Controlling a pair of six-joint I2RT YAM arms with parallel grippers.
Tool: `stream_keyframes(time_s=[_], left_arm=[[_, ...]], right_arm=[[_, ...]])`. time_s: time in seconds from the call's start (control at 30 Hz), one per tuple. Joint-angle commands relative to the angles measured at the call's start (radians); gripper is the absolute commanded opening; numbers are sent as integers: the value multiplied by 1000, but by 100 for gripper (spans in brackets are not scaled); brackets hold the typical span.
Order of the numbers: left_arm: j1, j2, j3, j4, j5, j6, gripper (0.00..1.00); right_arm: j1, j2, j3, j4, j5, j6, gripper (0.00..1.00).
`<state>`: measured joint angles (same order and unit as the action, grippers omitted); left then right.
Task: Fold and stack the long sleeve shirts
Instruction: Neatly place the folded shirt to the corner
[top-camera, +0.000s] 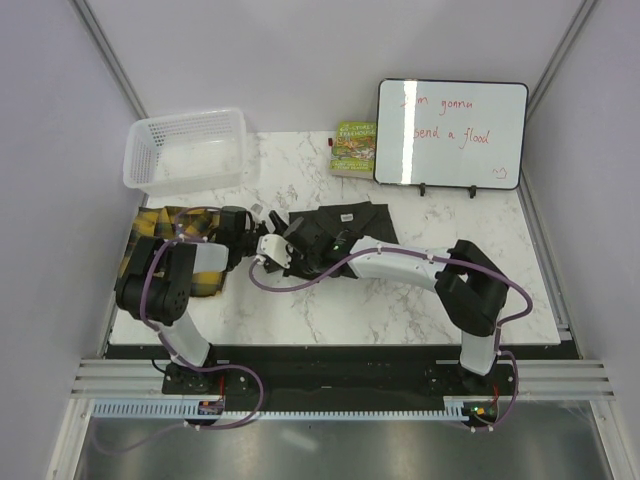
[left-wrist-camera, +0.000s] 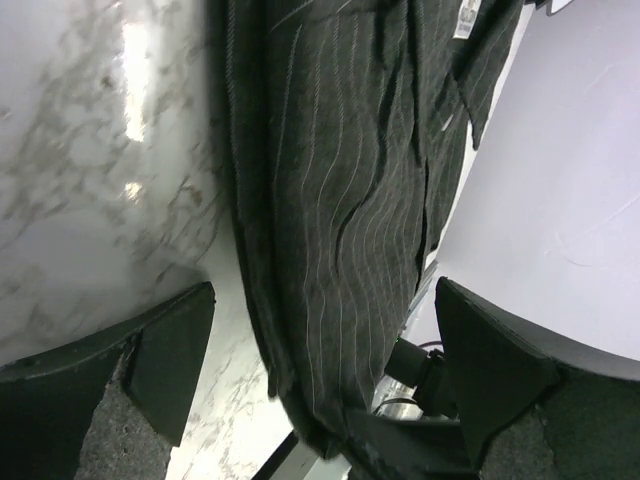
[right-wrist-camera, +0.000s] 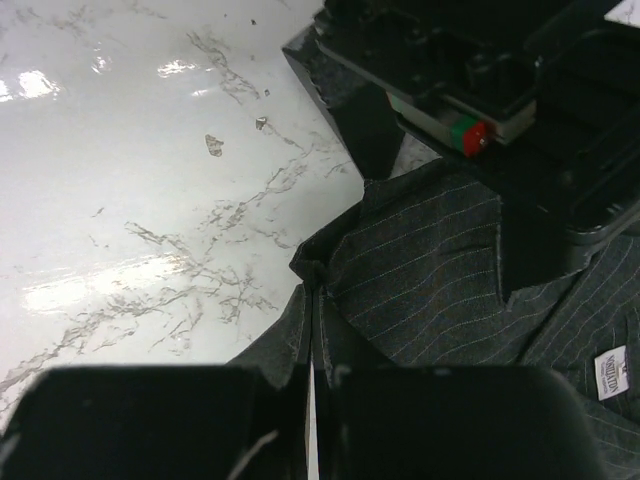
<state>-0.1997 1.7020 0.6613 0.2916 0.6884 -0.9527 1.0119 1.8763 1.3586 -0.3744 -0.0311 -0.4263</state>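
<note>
The dark pinstriped shirt (top-camera: 355, 222) lies bunched on the marble table (top-camera: 380, 300), behind the middle. My right gripper (top-camera: 290, 243) reaches left to the shirt's near-left edge. In the right wrist view the right gripper (right-wrist-camera: 315, 370) is shut and pinches a fold of the dark shirt (right-wrist-camera: 430, 280). My left gripper (top-camera: 268, 222) is close beside it, at the same edge. In the left wrist view the left gripper (left-wrist-camera: 322, 300) is wide open, with the dark shirt (left-wrist-camera: 340, 180) running between its jaws. The yellow-and-black plaid shirt (top-camera: 160, 225) lies at the table's left edge, partly under the left arm.
A white mesh basket (top-camera: 185, 150) stands at the back left. A green book (top-camera: 355, 148) and a whiteboard (top-camera: 450, 133) stand at the back. The left gripper's body (right-wrist-camera: 470, 100) shows just beyond the pinched fold in the right wrist view.
</note>
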Motion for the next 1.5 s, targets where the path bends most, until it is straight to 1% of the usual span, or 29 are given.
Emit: stream_keyframes(time_s=[0.0, 0.17, 0.2, 0.23, 0.43, 0.5, 0.53, 0.57, 0.6, 0.63, 0.67, 0.7, 0.73, 0.77, 0.8, 0.83, 0.87, 0.9, 0.93, 0.97, 1.0, 1.03, 1.07, 1.13, 1.27, 1.47], left_arm=[[-14, 82, 50, 35, -18, -34, 99], [-17, 110, 64, 23, -6, -49, 98], [-18, 107, 64, 20, -7, -49, 95], [-20, 107, 66, 11, -6, -49, 89], [-21, 88, 61, 3, 6, -70, 67], [-20, 78, 69, -26, 20, -58, 59], [-20, 62, 75, -35, 28, -49, 47], [-20, 50, 81, -89, 43, -35, 38], [-18, 38, 118, -142, 51, 23, 14], [-18, 16, 147, -231, 49, 69, 2], [-17, 4, 170, -359, 46, 113, 2], [-12, -2, 204, -411, 65, 193, 2], [-4, -5, 233, -478, 88, 248, 2], [-4, -11, 273, -573, 77, 318, 2], [-3, -21, 329, -730, 66, 451, 2], [-1, -28, 362, -803, 41, 513, 2], [2, -50, 388, -872, -25, 620, 2], [2, -56, 438, -973, -56, 673, 2], [3, -62, 461, -1026, -91, 718, 2], [3, -73, 480, -1063, -152, 791, 2], [3, -74, 510, -1097, -182, 827, 2], [6, -71, 526, -1170, -211, 859, 2], [11, -73, 538, -1198, -257, 918, 2], [34, -80, 572, -1278, -315, 982, 2], [89, -122, 626, -1350, -385, 1103, 2], [148, -163, 768, -1433, -444, 1210, 2]], right_arm=[[1, -83, 57, -11, -49, 40, 0], [-1, -103, 66, -32, -75, 75, 0], [1, -106, 68, -34, -79, 80, 0], [2, -108, 73, -32, -84, 87, 0], [17, -89, 105, -34, -93, 132, 0], [31, -78, 112, -31, -96, 136, 0], [37, -77, 111, -29, -95, 138, 0], [45, -71, 114, -28, -98, 141, 0], [48, -69, 122, -29, -114, 146, 5], [48, -71, 126, -41, -127, 155, 12], [48, -78, 128, -50, -133, 156, 18], [48, -86, 131, -55, -130, 156, 36], [45, -95, 131, -75, -125, 153, 44], [31, -120, 131, -86, -128, 153, 51], [19, -134, 128, -96, -135, 153, 62], [7, -146, 125, -121, -148, 156, 69], [-25, -170, 123, -132, -154, 161, 74], [-39, -180, 119, -145, -165, 159, 83], [-51, -189, 114, -165, -164, 156, 86], [-77, -209, 108, -172, -161, 149, 94], [-90, -218, 91, -173, -159, 146, 98], [-102, -227, 82, -176, -155, 146, 98], [-125, -238, 77, -178, -151, 147, 98], [-151, -244, 68, -187, -150, 150, 98], [-174, -263, 51, -185, -145, 150, 98], [-179, -269, 47, -184, -145, 162, 98]])
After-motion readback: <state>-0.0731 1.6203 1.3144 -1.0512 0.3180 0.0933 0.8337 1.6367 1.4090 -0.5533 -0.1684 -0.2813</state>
